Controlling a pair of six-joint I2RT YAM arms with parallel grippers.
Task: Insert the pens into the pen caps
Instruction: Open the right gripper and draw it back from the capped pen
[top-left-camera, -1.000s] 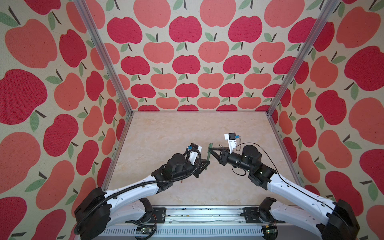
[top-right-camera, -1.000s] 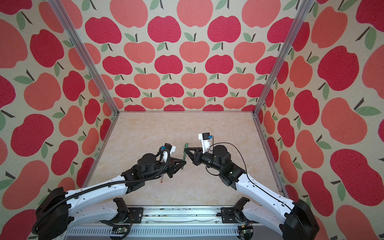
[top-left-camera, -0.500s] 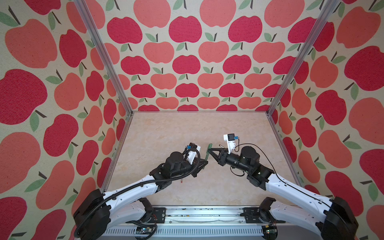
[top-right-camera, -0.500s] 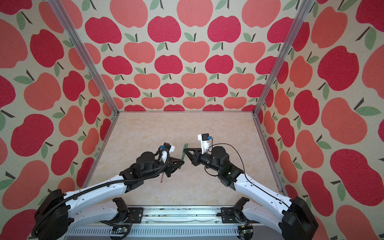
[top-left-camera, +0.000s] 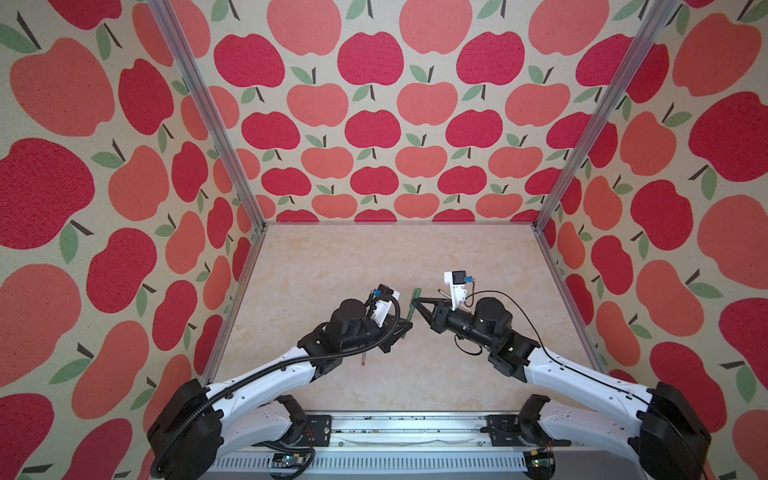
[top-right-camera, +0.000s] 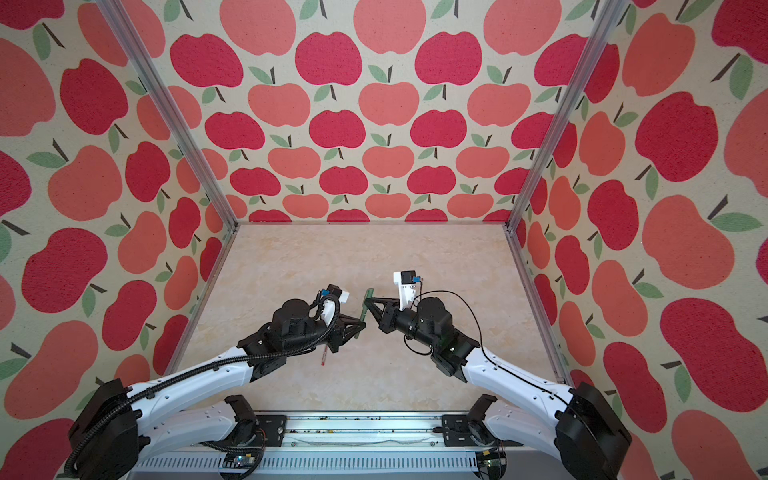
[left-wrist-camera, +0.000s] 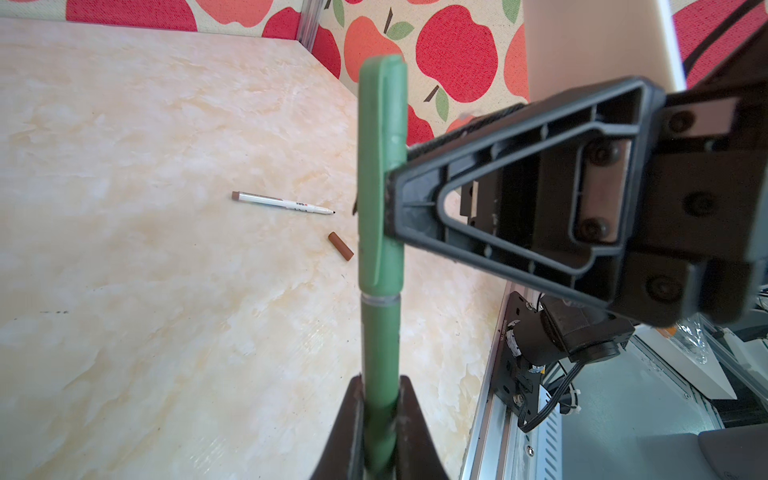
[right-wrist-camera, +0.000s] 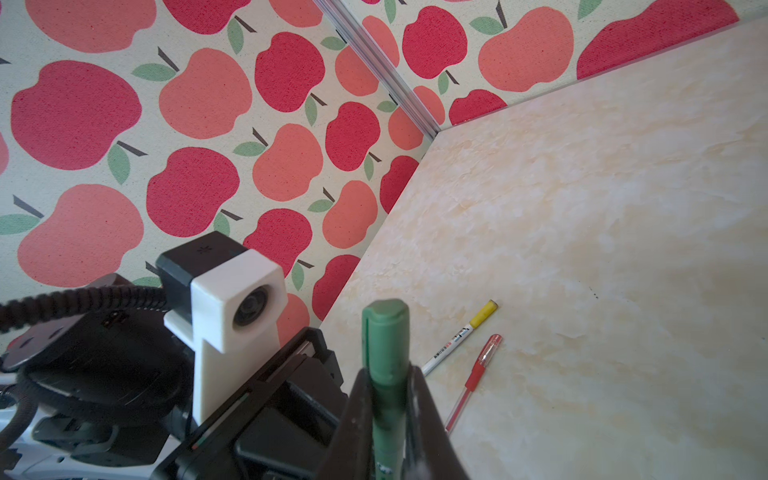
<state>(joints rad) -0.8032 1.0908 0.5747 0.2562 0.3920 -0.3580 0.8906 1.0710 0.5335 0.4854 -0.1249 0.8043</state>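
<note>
The dark green pen (left-wrist-camera: 380, 345) is held above the table between both arms. My left gripper (left-wrist-camera: 380, 386) is shut on its barrel. The dark green pen cap (left-wrist-camera: 380, 166) sits over the pen's end and meets the barrel at a clear ring. My right gripper (right-wrist-camera: 388, 374) is shut on that cap (right-wrist-camera: 386, 332). Both top views show the green pen (top-left-camera: 412, 305) (top-right-camera: 364, 305) between the left gripper (top-left-camera: 409, 324) and the right gripper (top-left-camera: 417, 299). On the table lie a white pen with a dark tip (left-wrist-camera: 282, 203) and a loose brown cap (left-wrist-camera: 340, 246).
A white pen with a yellow end (right-wrist-camera: 457, 336) and a red pen with a clip cap (right-wrist-camera: 478, 374) lie side by side on the table under the left arm. The red pen (top-left-camera: 364, 359) shows below that arm. Apple-patterned walls enclose the marble tabletop (top-left-camera: 374, 257).
The right wrist has edged slightly towards the left gripper. Both grippers keep their hold on the green pen and cap.
</note>
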